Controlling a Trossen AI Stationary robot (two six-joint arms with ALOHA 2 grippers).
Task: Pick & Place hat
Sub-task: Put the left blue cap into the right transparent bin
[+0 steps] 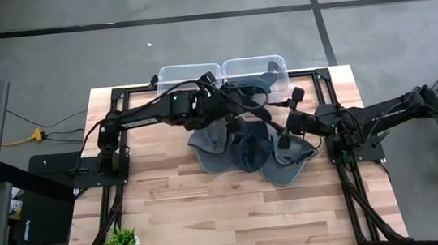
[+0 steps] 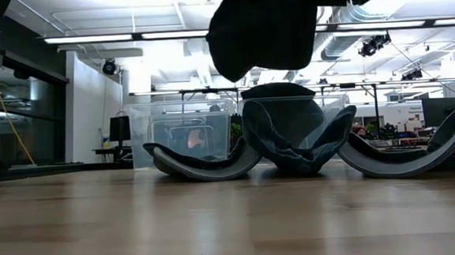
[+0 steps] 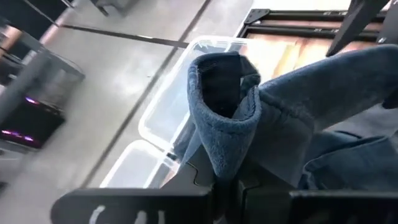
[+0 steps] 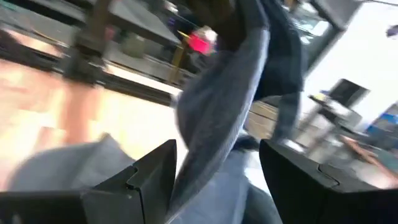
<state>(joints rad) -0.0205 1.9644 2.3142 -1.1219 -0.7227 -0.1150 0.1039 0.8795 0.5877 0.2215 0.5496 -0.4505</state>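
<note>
My left gripper (image 3: 227, 180) is pinched tight on a fold of blue fabric — the hat (image 3: 249, 106) bunches up right out of the closed fingers in the wrist view, brim curling over. It's off the table: from table height I see it hanging dark above the wood (image 2: 262, 26), clear of the pile below. From above, the left arm reaches across toward the two clear bins (image 1: 220, 75) at the back edge, and the hat sits just short of the right-hand bin (image 1: 256, 70).

My right gripper (image 4: 214, 180) stands wide, fingers well apart, with grey-blue cloth draping down between them. I can't tell whether that cloth touches either finger; nothing is clamped. It hovers near the heap of remaining hats (image 1: 255, 151) in the middle of the table (image 1: 212, 213).

So I judge this the carry step — pick done, place not yet made. Next I need to bring the left gripper on over the bin's opening, let the dangling brim clear the rim, then release. The risk I watch for: loose fabric catching on the bin wall or brushing the right arm, which sits close by.
</note>
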